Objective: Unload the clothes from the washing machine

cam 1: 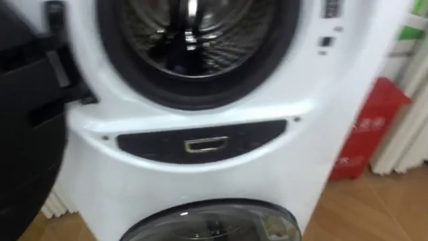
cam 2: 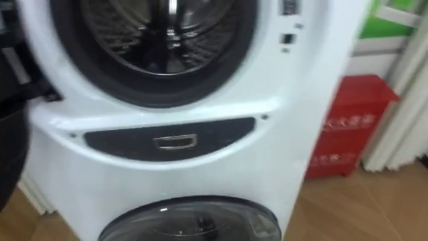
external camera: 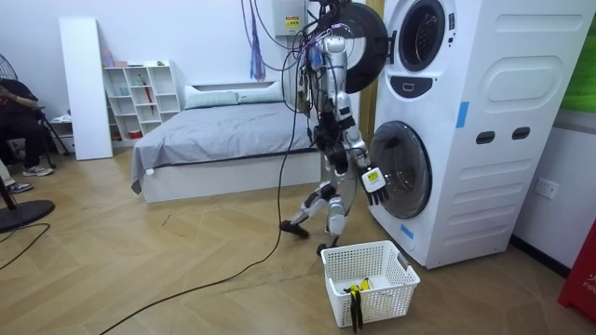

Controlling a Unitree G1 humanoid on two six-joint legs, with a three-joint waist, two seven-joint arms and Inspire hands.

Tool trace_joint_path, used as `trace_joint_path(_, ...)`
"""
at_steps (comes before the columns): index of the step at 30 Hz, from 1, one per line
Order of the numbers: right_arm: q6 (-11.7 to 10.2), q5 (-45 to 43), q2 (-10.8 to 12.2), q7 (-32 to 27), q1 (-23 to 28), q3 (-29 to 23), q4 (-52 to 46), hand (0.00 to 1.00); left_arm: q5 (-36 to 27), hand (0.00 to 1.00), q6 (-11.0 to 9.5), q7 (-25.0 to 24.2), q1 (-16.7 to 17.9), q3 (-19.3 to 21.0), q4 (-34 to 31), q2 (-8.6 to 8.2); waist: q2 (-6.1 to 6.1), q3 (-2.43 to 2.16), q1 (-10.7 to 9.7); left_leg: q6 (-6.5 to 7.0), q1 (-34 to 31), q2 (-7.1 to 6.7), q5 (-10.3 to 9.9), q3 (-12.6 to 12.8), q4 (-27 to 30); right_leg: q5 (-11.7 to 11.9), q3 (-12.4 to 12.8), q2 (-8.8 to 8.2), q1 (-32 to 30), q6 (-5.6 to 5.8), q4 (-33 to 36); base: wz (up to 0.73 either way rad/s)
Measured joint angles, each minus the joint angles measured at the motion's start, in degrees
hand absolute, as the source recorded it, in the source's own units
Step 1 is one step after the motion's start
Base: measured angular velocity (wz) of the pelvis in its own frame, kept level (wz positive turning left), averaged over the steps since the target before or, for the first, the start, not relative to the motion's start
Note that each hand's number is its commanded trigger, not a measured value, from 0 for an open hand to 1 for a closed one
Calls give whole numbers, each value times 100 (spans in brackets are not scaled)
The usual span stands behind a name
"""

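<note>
Washing machine: the white washing machine point(cam 1: 221, 175) stands upright with its long axis vertical, two round drums one above the other. Its front faces the robot.
Upper drum: the upper drum point(cam 1: 194, 33) opens straight toward the robot. Metal ribs and bright reflections show inside.
Upper door: the dark upper door point(cam 1: 27, 147) is swung out to the robot's left.
Clothes: a small dark patch point(cam 1: 177, 67) sits low in the upper drum. I cannot tell if it is clothes, so I cannot tell its direction or long axis either.
Panel: a dark panel point(cam 1: 147, 144) with a metal handle point(cam 1: 206, 144) runs horizontally between the two drums.
Lower door: the lower door point(cam 1: 214, 226) is closed, glass in a dark ring.
Robot: in the room view it stands just before the machine, with one foot set back.
Right hand: the right hand point(external camera: 373, 179) hangs low, just beside the lower door. It is open.
Basket: a white basket point(external camera: 386, 300) stands on the wooden floor point(external camera: 186, 270) near the robot's feet, before the machine. Something yellow and dark point(external camera: 358, 287) lies in it; I cannot tell what it is.
Red box: a red box point(cam 1: 368, 127) stands on the floor to the robot's right of the machine.
Room: a bed point(external camera: 223, 130) and a white shelf point(external camera: 140, 93) are behind the robot. A person point(external camera: 19, 121) sits at the room view's left edge.
</note>
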Motion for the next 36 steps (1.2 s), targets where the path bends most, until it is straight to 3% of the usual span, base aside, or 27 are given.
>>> trace_joint_path(2,-34,291,4,-3,-2,-97,0,0,7,0,-90,-91,-323,-137,-23,-10,55,-21,-5,-127,456,17,-117,-19,-981,121,-152,1,-287,-22,60,29)
trace_joint_path(3,-42,302,5,-2,-34,-101,1,0,9,0,-107,-105,-388,-155,-34,-17,61,-24,-4,-143,552,23,-146,-17,-1282,158,-195,-3,-382,-25,73,29)
trace_joint_path(5,-38,234,50,-35,-107,-131,12,0,14,0,-115,-97,-565,-188,-36,-1,19,1,15,-136,825,54,-496,-13,-2431,376,-315,-27,-689,-36,78,22)
trace_joint_path(6,-32,221,56,-52,-129,-130,13,0,12,0,-115,-88,-566,-216,-28,-3,18,1,44,-113,866,47,-542,-1,-2707,441,-324,-31,-754,-38,76,11)
trace_joint_path(9,-25,188,82,-125,-126,-173,-32,0,10,0,-106,-75,-500,-334,47,-18,-13,-2,53,225,901,-171,-571,66,-3361,895,-368,-167,-932,39,-79,13)
trace_joint_path(11,-28,144,71,-169,-139,-169,-32,0,-11,0,-117,-69,-304,-338,253,2,-112,-31,84,570,752,-459,-403,175,-3382,1385,-136,-389,-947,146,-364,-5)
trace_joint_path(12,-27,146,68,-184,-138,-171,-33,0,-55,0,-117,-65,-267,-347,321,14,-124,-38,60,639,709,-531,-365,208,-3380,1501,-41,-441,-946,217,-427,16)
trace_joint_path(13,-28,218,67,-184,-128,-250,-32,0,-103,0,-120,-40,-201,-343,441,19,-83,-13,20,721,621,-590,-285,351,-3338,1581,162,-575,-964,470,-330,50)
trace_joint_path(14,-27,424,64,-192,-40,-377,-32,0,-95,0,-122,-15,-137,-344,500,21,-85,-1,-39,730,575,-575,-197,499,-3314,1125,276,-791,-964,722,303,65)
trace_joint_path(15,-21,528,50,-206,-1,-395,-32,0,-101,0,-128,19,-105,-363,500,25,-73,-19,-54,735,567,-577,-126,523,-3347,856,281,-894,-938,777,682,82)
trace_joint_path(16,-16,572,19,-228,17,-422,-32,0,-99,0,-129,98,-62,-393,496,38,-76,-39,-82,723,570,-571,10,612,-3457,394,367,-1076,-806,844,1358,75)
trace_joint_path(17,-17,568,4,-234,21,-362,-29,0,-106,0,-129,145,-53,-439,492,71,-113,-35,-72,675,569,-566,141,761,-3568,8,595,-1200,-585,922,1818,69)
trace_joint_path(18,-17,569,0,-239,29,-317,-21,0,-107,0,-129,167,-49,-461,492,90,-129,-35,-53,661,567,-570,197,844,-3620,-137,711,-1237,-432,960,1918,43)
trace_joint_path(19,-16,580,10,-240,53,-251,20,0,-108,0,-129,176,-17,-503,485,113,-208,-65,27,628,569,-608,290,984,-3704,-372,919,-1260,-99,1048,1861,6)
trace_joint_path(20,-11,575,30,-236,55,-115,43,0,-108,0,-125,187,17,-495,485,131,-290,-58,109,611,563,-683,316,1041,-3701,-523,1068,-1263,140,1138,1509,-10)
trace_joint_path(22,-10,542,101,-199,59,29,53,0,-100,0,-125,217,55,-413,484,132,-355,-64,181,566,489,-731,350,1102,-3679,-573,1086,-1181,340,1194,794,-37)
trace_joint_path(23,-9,512,126,-148,54,120,53,0,-120,0,-142,244,30,-302,486,100,-367,-56,206,536,405,-725,382,1140,-3661,-499,1117,-1094,407,1119,420,-34)
trace_joint_path(26,-10,489,163,-62,93,138,87,0,-141,0,-271,323,21,-303,487,104,-437,-46,222,497,415,-618,471,1159,-3692,-276,1176,-917,499,1043,8,-17)
trace_joint_path(32,-33,475,164,-57,91,127,75,0,-333,0,-298,324,30,-313,462,98,-547,-57,238,397,401,-483,445,1150,-3700,-151,1151,-753,622,958,-288,-4)
trace_joint_path(36,-66,378,163,-53,75,120,-11,0,-335,0,-299,324,14,-157,460,34,-493,-56,333,377,409,-451,433,1056,-3708,-140,1170,-704,623,938,-329,-8)
